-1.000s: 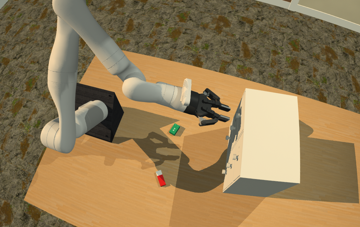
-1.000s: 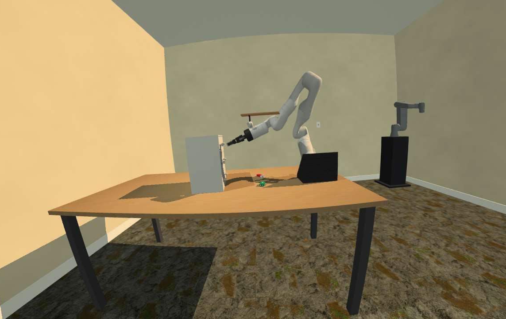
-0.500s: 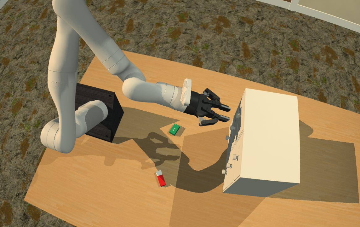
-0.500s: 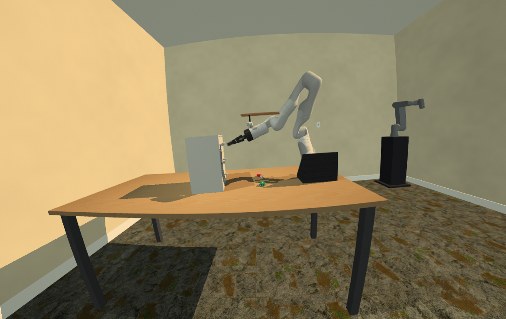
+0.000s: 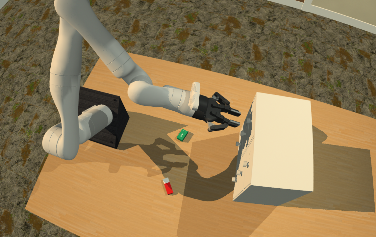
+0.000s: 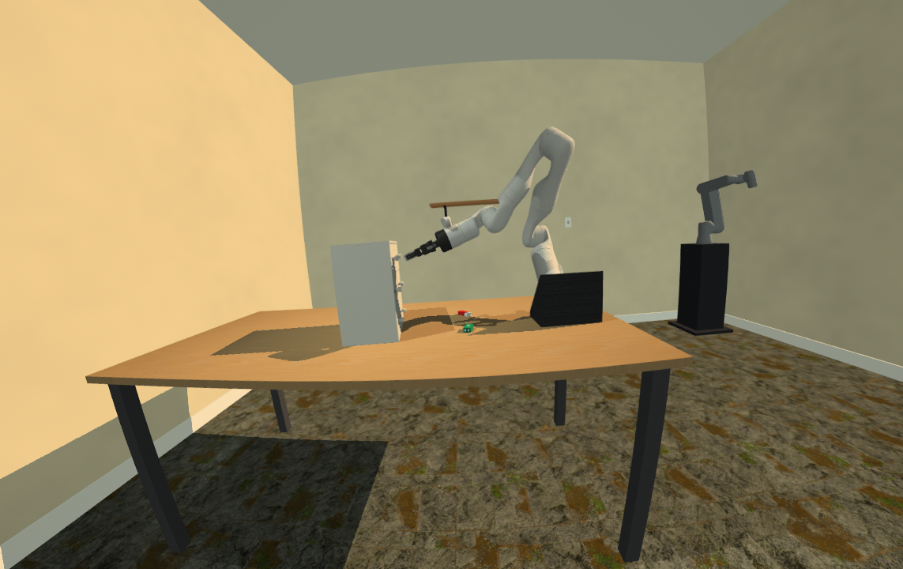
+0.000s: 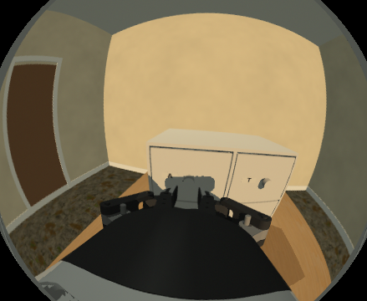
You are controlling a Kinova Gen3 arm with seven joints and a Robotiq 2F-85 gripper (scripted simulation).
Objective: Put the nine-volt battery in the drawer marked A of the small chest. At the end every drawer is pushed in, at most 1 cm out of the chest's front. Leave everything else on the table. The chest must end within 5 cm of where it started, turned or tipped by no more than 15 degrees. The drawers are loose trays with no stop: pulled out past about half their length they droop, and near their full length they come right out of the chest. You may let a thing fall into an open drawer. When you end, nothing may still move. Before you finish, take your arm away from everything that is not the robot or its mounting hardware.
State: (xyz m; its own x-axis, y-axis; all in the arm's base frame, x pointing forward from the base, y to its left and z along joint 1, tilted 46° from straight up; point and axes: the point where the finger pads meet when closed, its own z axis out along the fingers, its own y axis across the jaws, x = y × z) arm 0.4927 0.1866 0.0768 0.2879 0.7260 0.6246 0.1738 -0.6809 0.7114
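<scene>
The green nine-volt battery [image 5: 182, 135] [image 6: 468, 328] lies on the table, between the arm's base and the chest. The white chest [image 5: 282, 141] [image 6: 366, 293] [image 7: 216, 135] stands upright, with several knobs on its front. Its drawers look pushed in. In the wrist view the upper right drawer [image 7: 254, 169] is marked T; the mark on the wider upper left drawer [image 7: 191, 160] is partly hidden, but looks like an A. My gripper [image 5: 237, 118] [image 6: 408, 257] is partly open and empty, its fingertips a short way in front of the chest's upper front, high above the table.
A red and white block [image 5: 168, 188] [image 6: 464, 312] lies on the table [image 5: 118, 191] [image 6: 511, 353], apart from the battery. The dark base block [image 5: 102, 97] [image 6: 567, 298] carries the arm. The chest's far side from the arm is well away from the table end.
</scene>
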